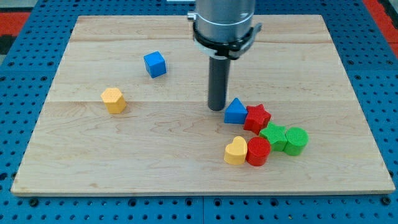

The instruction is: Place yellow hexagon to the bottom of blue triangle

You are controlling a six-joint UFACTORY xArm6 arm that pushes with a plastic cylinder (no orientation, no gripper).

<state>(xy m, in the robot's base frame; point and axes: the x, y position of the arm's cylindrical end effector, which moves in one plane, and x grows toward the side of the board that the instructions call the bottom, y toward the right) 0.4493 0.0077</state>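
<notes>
The yellow hexagon point(114, 99) lies on the wooden board at the view's left, far from the blue triangle point(235, 112), which sits right of the middle. My tip point(216, 109) stands just left of the blue triangle, close to it or touching it. The red star point(257, 118) touches the triangle's right side.
A blue cube point(155, 64) lies at the upper left. Below the triangle is a cluster: yellow heart point(236, 151), red cylinder point(258, 152), green block point(273, 135), green cylinder point(296, 140). The wooden board point(93, 162) rests on a blue pegboard.
</notes>
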